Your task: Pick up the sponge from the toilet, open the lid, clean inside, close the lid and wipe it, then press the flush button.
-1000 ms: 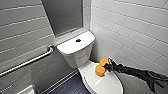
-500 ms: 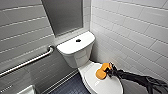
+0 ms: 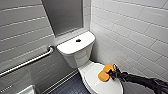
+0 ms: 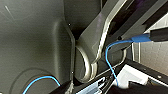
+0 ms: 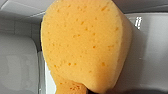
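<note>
- White tiled walls (image 3: 130, 30) stand on both sides of the corner, with a grey panel (image 3: 63, 15) at 12 o'clock from the tank.
- The toilet (image 3: 75, 51) is white. Its boxy tank sits in the middle of the head view, and the bowl lies at 5 o'clock from the tank.
- A metal grab bar (image 3: 30, 61) slants along the wall at 9 o'clock from the tank.
- The lid (image 3: 100, 86) is down and flat over the bowl.
- The robot's dark right arm (image 3: 142, 81) comes in from 4 o'clock.
- The sponge (image 3: 105, 73) is orange and waisted. It lies on the lid toward the 1 o'clock rim, and it looms large in the right wrist view (image 5: 82, 45).
- The right gripper (image 3: 113, 73) is at 3 o'clock of the sponge, clenched on its edge.
- The flush button (image 3: 78, 40) is dark and round, in the middle of the tank top.
- The left gripper is released.
</note>
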Robot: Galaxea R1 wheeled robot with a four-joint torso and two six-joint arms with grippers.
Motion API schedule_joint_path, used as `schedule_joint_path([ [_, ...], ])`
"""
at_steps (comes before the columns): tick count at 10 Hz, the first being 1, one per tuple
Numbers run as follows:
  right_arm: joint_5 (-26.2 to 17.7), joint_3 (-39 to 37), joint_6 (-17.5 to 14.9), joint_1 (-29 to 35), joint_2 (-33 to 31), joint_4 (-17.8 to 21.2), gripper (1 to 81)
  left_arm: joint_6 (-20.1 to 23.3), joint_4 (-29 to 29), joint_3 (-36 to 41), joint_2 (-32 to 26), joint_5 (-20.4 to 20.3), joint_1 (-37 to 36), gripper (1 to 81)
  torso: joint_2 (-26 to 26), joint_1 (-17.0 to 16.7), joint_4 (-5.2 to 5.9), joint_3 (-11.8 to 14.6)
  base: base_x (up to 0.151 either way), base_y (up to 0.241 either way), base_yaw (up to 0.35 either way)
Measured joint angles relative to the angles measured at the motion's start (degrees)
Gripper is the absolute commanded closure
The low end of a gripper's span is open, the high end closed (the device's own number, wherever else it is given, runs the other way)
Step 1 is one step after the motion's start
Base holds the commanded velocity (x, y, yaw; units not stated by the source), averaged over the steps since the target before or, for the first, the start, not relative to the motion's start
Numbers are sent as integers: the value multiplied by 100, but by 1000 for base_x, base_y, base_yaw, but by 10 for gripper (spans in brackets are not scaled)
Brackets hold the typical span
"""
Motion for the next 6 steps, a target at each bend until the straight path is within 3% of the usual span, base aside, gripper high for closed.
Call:
schedule_joint_path([
  [6, 1204, 2356, -2, -779, -1403, 15, 811, 0, 2, 193, -76, -2, 2, 10, 0, 0, 0, 0, 0, 0, 0],
])
